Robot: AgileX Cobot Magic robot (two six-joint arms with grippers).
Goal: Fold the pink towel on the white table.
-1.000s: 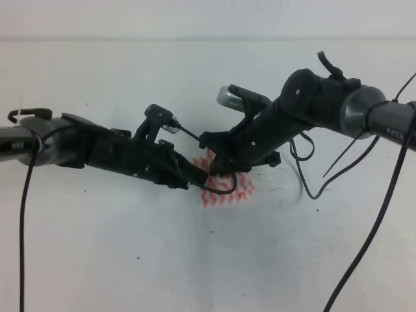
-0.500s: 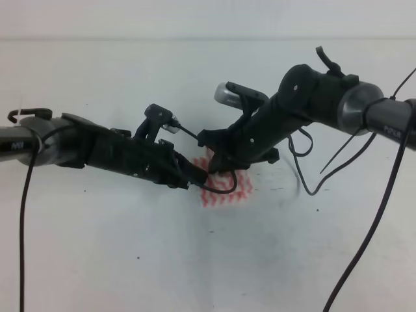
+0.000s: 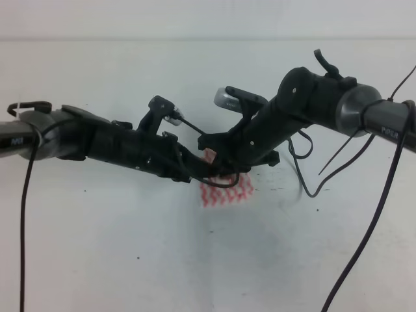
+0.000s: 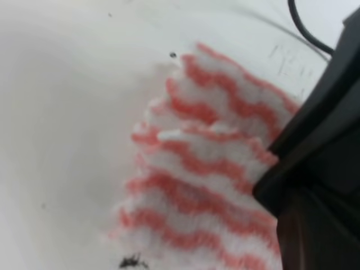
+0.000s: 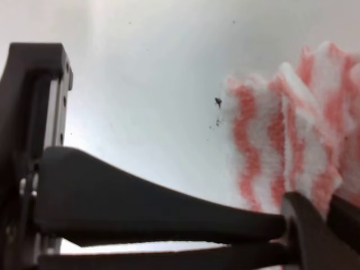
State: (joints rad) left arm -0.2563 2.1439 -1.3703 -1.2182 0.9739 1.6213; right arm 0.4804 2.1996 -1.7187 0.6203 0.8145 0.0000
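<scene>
The pink towel (image 5: 292, 146) sits by the right pincer (image 5: 306, 236) in its wrist view; left pincer's state unclear.

Both arms meet over pink towel (image 3: 226, 191) on white table (image 3: 130, 260).

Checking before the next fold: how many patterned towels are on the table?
1. The pink towel lies mid-table, bunched under both arms' fingers; parts beneath them are hidden.

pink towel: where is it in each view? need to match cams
Exterior high: pink towel at centre, partly under both arms' tips.
Left wrist: centre to lower right, layered, beside a dark jaw.
Right wrist: right edge, layered, behind the jaws.
Shared landmark: the dark speck on the white table off the towel's edge, seen in both wrist views.
</scene>
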